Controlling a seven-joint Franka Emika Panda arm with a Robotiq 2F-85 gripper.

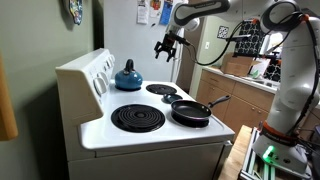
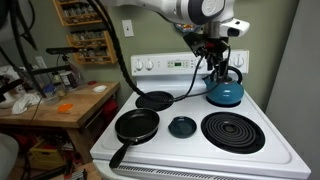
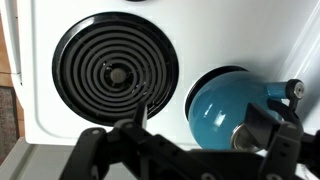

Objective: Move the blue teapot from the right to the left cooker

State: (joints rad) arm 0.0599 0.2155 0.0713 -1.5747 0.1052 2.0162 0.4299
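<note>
The blue teapot sits on a back burner of the white stove, near the control panel. It also shows in the other exterior view and at the lower right of the wrist view. The large black coil burner lies bare at the front, beside the teapot. My gripper hangs in the air above the teapot, open and empty, not touching it. In the wrist view its two dark fingers stand wide apart, the right one over the teapot's body.
A black frying pan sits on the other front burner, handle pointing off the stove. A smaller bare coil lies behind it. A small dark round dish rests at the stovetop's middle. The raised control panel stands behind the teapot.
</note>
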